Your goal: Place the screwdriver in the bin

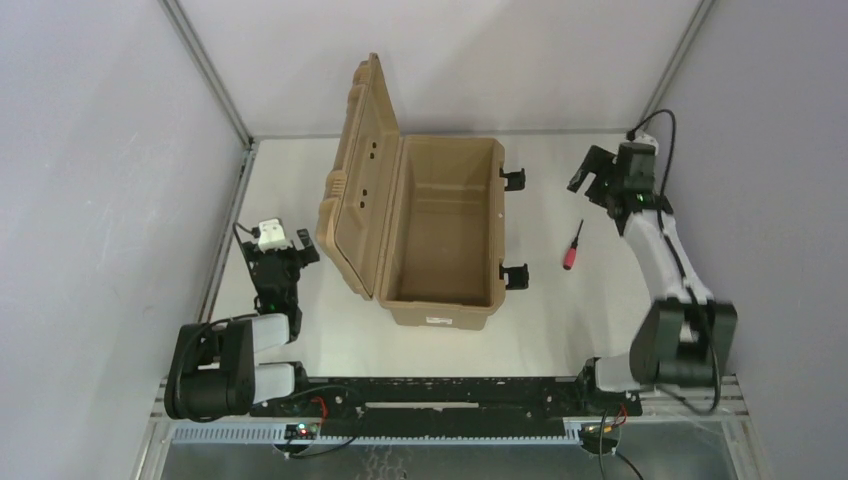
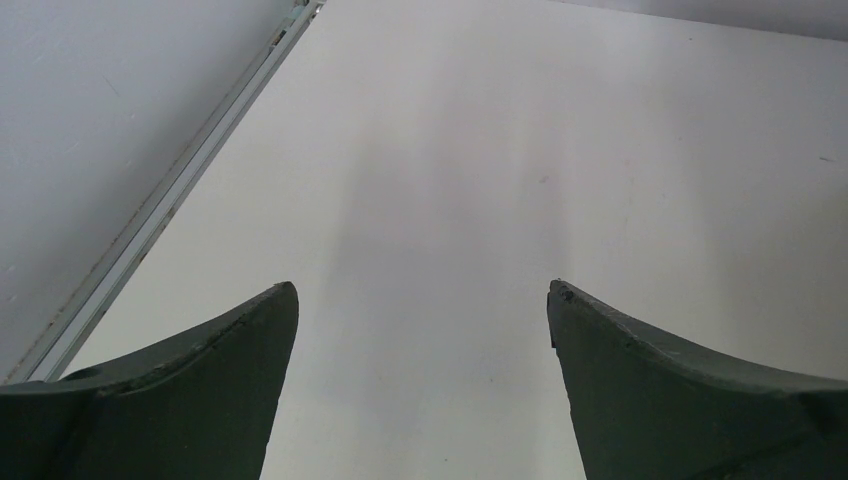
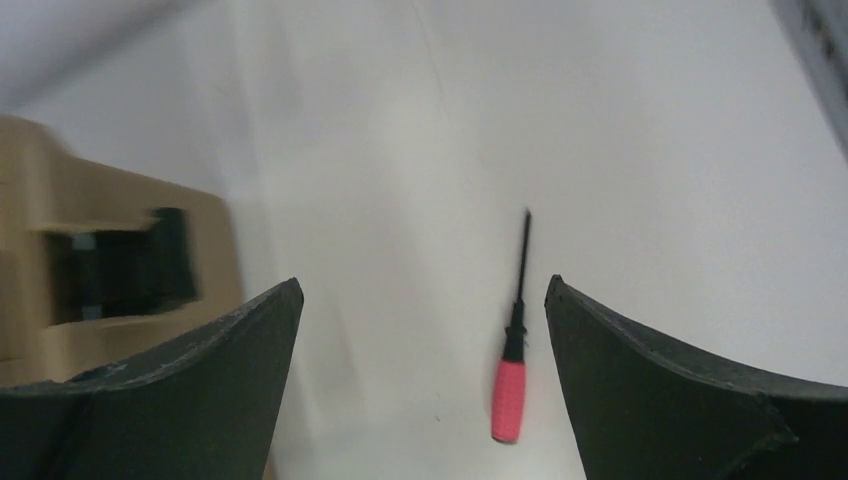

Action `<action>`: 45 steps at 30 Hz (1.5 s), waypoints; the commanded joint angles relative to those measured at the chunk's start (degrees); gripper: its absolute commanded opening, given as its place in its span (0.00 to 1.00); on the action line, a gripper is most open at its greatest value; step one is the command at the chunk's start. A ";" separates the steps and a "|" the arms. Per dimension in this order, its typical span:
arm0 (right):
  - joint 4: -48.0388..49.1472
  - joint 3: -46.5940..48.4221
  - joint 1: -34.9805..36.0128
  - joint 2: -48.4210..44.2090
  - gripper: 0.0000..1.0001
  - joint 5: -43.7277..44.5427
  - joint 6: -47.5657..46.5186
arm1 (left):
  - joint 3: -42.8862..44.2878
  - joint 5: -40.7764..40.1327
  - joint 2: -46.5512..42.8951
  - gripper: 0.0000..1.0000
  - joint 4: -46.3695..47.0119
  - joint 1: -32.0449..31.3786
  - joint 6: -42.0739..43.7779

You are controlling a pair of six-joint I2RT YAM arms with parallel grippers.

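Red screwdriver (image 1: pixel 570 250): one; tan bin (image 1: pixel 470 312): one.

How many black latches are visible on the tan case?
2, both on the case wall facing the screwdriver: far latch near the back corner, near latch near the front corner. The raised lid may hide others.

Bright, even, diffuse light; no glare.
Bench (image 1: pixel 590 320) reads near-white with faint soft shadows; a grey streak shades it in the left wrist view, and the bin (image 3: pixel 60 190) blurs at the right wrist view's left edge.
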 commanded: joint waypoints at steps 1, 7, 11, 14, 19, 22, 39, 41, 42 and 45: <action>-23.26 8.13 -0.08 14.09 1.00 2.07 1.94 | 1.80 0.11 -0.07 1.00 3.90 -0.15 0.90; -27.60 13.74 1.46 28.85 0.92 3.87 0.12 | 1.84 0.08 -0.09 1.00 3.90 -0.12 0.90; -28.22 15.28 3.04 33.95 0.90 7.96 -0.70 | 1.84 0.11 -0.11 1.00 3.90 -0.13 0.90; -28.45 15.32 2.99 36.12 0.80 8.23 -0.34 | 1.81 0.10 -0.11 1.00 3.90 -0.14 0.90; -28.67 15.02 3.08 36.86 0.32 6.57 -0.32 | 1.80 0.11 -0.08 1.00 3.98 -0.22 0.95; -29.29 15.21 3.08 33.87 0.00 5.74 -0.29 | 1.81 0.11 -0.01 1.00 4.07 -0.17 0.90; -58.16 51.60 14.87 18.26 0.00 2.07 4.23 | 1.80 0.11 0.01 1.00 4.16 -0.18 0.90; -59.63 57.99 19.85 19.75 0.00 2.90 6.29 | 1.80 0.11 0.01 1.00 4.15 -0.15 0.90; -59.78 60.58 22.59 21.07 0.00 3.13 7.24 | 1.74 0.06 -0.02 1.00 4.08 -0.19 0.90; -59.29 66.80 30.34 24.99 0.00 3.69 9.85 | 1.73 0.10 -0.02 1.00 4.03 -0.17 0.90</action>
